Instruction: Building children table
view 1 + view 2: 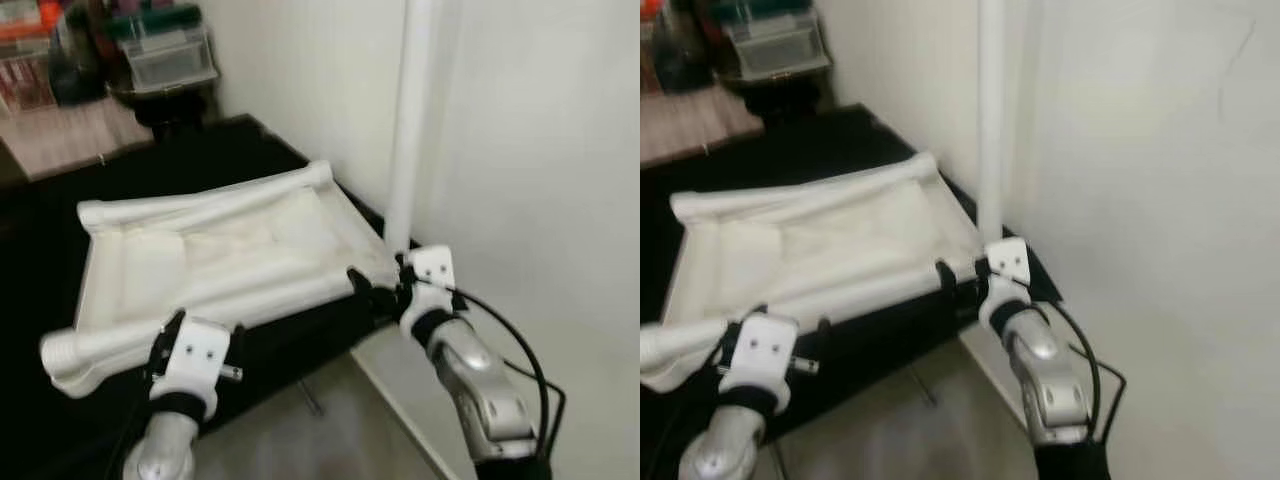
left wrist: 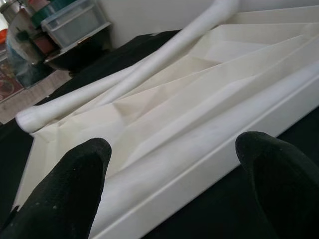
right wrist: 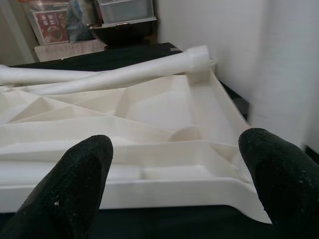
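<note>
both end effectors (image 1: 190, 335) (image 1: 375, 290) spread wide at the upturned white tabletop's (image 1: 230, 260) near edge

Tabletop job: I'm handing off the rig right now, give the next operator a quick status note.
Left pincer: open, at the near edge of the white tabletop, gripping nothing.
Right pincer: open, at the tabletop's right near corner, beside the upright white leg.
Tabletop lies underside up on the black surface; three more legs lie along its far and near edges.
Done: one leg standing. Left: the other legs.
</note>
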`<state>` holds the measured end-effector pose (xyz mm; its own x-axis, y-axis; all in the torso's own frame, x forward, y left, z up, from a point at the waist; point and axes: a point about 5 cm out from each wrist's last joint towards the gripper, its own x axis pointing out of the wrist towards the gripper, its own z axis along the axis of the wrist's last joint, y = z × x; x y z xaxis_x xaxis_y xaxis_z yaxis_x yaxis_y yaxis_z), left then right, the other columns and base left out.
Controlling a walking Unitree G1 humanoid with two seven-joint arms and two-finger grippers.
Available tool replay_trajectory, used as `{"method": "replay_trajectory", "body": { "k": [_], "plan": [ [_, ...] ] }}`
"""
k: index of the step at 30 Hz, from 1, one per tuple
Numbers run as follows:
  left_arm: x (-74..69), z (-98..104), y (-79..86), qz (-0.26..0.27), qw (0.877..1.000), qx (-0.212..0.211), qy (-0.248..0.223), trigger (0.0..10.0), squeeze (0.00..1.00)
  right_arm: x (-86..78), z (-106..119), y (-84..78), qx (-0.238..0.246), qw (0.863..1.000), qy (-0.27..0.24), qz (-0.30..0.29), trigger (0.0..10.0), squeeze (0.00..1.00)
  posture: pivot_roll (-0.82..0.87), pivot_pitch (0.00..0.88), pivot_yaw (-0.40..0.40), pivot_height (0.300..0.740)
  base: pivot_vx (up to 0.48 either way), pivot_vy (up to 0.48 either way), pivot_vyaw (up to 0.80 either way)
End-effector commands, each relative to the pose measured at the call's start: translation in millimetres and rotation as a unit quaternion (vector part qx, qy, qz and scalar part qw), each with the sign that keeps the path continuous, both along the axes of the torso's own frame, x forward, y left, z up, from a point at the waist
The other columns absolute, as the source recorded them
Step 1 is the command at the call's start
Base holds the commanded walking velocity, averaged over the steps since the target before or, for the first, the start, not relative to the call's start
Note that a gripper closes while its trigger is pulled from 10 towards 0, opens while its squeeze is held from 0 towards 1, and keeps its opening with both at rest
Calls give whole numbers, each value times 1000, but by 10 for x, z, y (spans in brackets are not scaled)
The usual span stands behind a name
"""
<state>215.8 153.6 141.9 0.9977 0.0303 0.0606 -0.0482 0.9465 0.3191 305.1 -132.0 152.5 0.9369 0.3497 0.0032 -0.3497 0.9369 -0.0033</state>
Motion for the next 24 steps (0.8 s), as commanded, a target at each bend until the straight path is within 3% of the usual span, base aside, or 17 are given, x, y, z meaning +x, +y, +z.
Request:
{"method": "replay_trajectory", "body": {
  "k": [1,4,11,18,24],
  "plan": [
    [-9,-74,71,12,1000,17,17,10000,0,14,6,103,8,1000,-2,15,10000,0,-70,74,31,740,0,480,0],
    [12,-64,45,9,1000,16,7,10000,0,44,-13,93,10,1000,0,17,10000,0,-83,67,29,740,0,480,0],
    [0,-32,-71,-25,1000,1,6,10000,0,67,-25,84,9,1000,-1,19,10000,0,-93,63,40,740,0,0,0],
    [-4,-27,-73,-28,999,19,0,10000,0,90,9,124,29,999,-4,26,10000,0,-92,69,51,740,0,0,0],
    [1,-39,-45,-31,999,6,5,10000,0,92,3,163,28,999,-2,33,10000,0,-98,78,57,740,0,0,0]
  ]
}}
